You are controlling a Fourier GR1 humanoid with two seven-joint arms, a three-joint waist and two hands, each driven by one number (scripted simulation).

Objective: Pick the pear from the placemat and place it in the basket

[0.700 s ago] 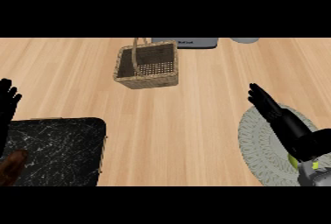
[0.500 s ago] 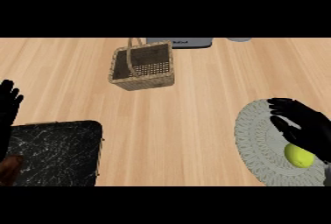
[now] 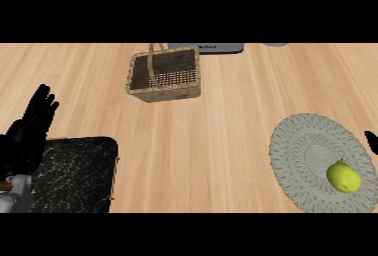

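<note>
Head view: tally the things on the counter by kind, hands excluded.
pear: 1
placemat: 1
basket: 1
dark marbled tray: 1
brown item on the tray: 1
grey flat item, far edge: 1
grey round item, cut off at far edge: 1
Total: 7

No legible text anywhere in view, one small dark marking [image 3: 207,46] on the grey slab [image 3: 221,48] just behind the basket [image 3: 164,76], too small to read, no numbers, brands or signs elsewhere
</note>
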